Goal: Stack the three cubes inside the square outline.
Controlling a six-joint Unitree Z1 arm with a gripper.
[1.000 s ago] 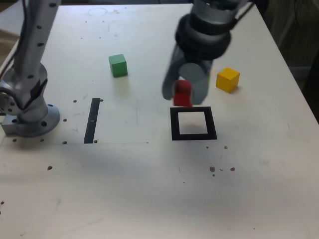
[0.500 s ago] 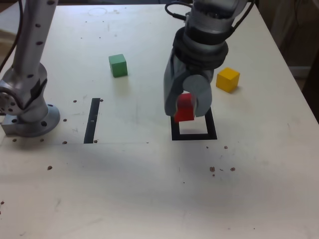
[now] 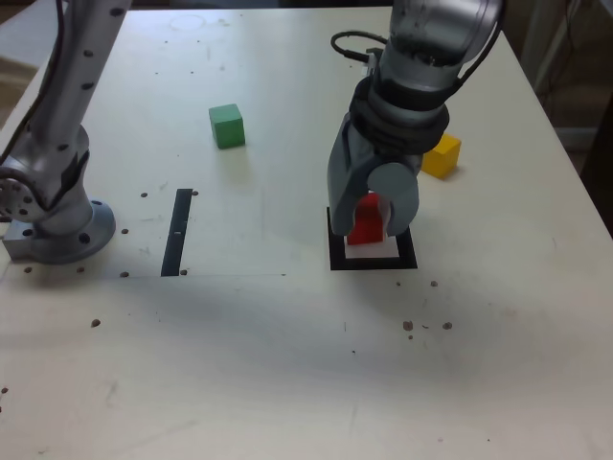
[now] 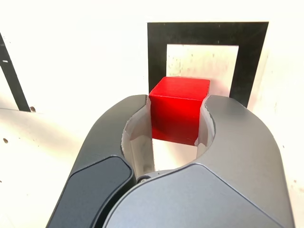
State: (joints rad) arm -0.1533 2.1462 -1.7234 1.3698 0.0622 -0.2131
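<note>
My gripper (image 3: 368,222) is shut on the red cube (image 3: 365,219) and holds it low over the square outline (image 3: 337,261), whose black frame it partly hides in the exterior view. In the wrist view the red cube (image 4: 179,109) sits clamped between the two grey jaws of the gripper (image 4: 178,118), over the white centre of the square outline (image 4: 204,34). The green cube (image 3: 227,126) lies on the table towards the exterior view's left, far side. Behind my arm, on the exterior view's right, the yellow cube (image 3: 442,155) peeks out.
The arm's grey base (image 3: 53,225) stands at the exterior view's left edge. A thin black bar (image 3: 177,230) is marked on the white table (image 3: 287,364) between the base and the outline. Small dark specks dot the tabletop.
The gripper has carried the red cube nearer and lower, from just beyond the outline's far edge to over its white centre. The green and yellow cubes have not moved.
</note>
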